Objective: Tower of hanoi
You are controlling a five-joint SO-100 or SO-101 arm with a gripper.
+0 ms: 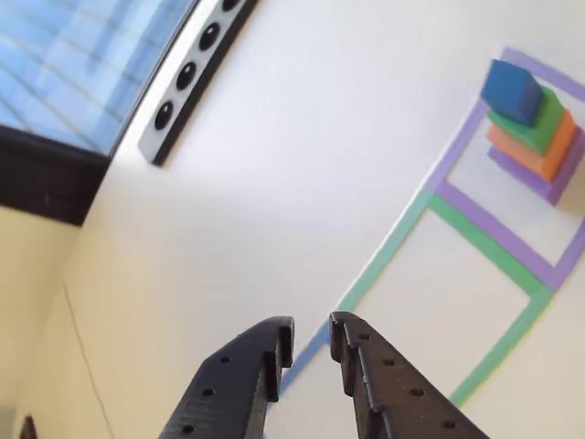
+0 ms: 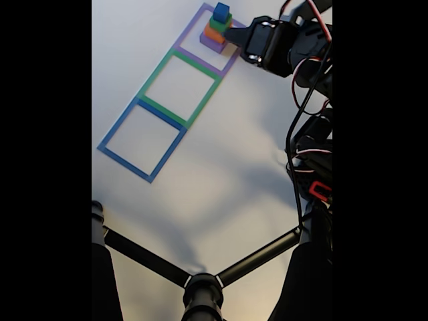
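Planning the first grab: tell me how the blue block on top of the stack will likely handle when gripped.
The blue block looks like a stiff cube with flat sides, so it should not roll. It sits slightly turned on the green block, so an off-centre push would probably slide it off. Its matte surface suggests decent grip for the gripper.

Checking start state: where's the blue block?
Blue block tops the stack in the purple square, top of the fixed view, beside the gripper.

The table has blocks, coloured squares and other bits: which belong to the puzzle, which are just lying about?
Puzzle:
- stacked blocks: blue on top, then green, orange, purple
- purple, green and blue squares

Lying about:
- black strip with round holes
- black stand legs
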